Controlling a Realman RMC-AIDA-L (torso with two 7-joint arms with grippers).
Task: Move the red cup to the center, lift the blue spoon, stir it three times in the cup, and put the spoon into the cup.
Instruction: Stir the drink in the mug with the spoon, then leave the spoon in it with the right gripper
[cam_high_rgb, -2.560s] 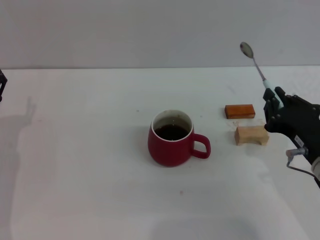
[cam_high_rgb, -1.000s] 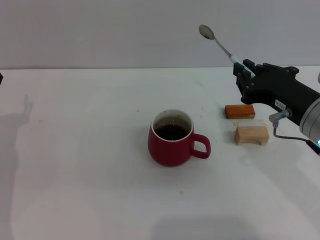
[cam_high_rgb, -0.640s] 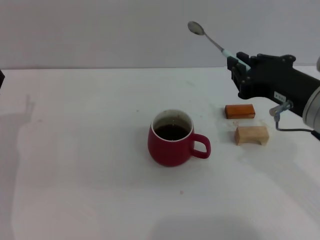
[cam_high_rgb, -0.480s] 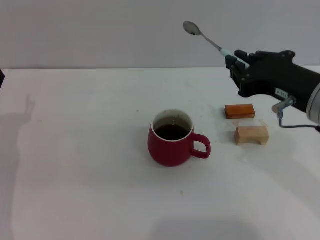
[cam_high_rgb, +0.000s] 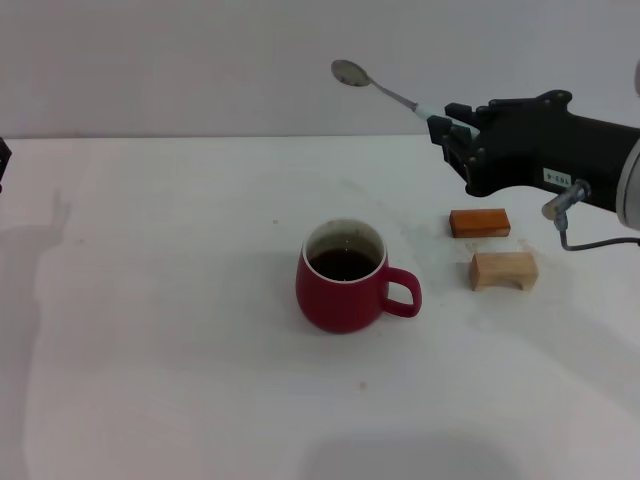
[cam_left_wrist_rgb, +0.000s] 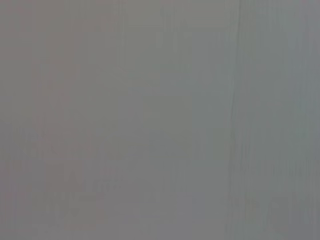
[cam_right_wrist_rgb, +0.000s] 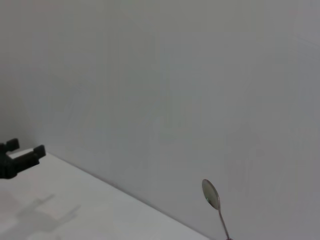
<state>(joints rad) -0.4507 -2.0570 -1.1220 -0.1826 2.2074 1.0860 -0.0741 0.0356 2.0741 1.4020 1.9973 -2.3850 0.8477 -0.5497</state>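
Observation:
The red cup (cam_high_rgb: 343, 277) stands near the middle of the white table (cam_high_rgb: 170, 300), holding dark liquid, its handle pointing right. My right gripper (cam_high_rgb: 450, 132) hovers high above the table to the right of the cup, shut on the blue spoon (cam_high_rgb: 388, 94). The spoon's grey bowl sticks up and to the left, above and behind the cup; its pale blue handle is mostly hidden in the fingers. The right wrist view shows the spoon's bowl (cam_right_wrist_rgb: 211, 195) against the wall. My left gripper (cam_high_rgb: 3, 165) is parked at the far left edge, also seen as the left gripper (cam_right_wrist_rgb: 19, 158) in the right wrist view.
A small orange-brown block (cam_high_rgb: 479, 222) and a pale wooden block (cam_high_rgb: 504, 270) lie right of the cup, below my right arm. A grey wall rises behind the table. The left wrist view shows only a plain grey surface.
My right gripper has risen from low beside the wooden block and swung left toward the cup, carrying the spoon. The spoon has tilted further to the left. The cup has not moved.

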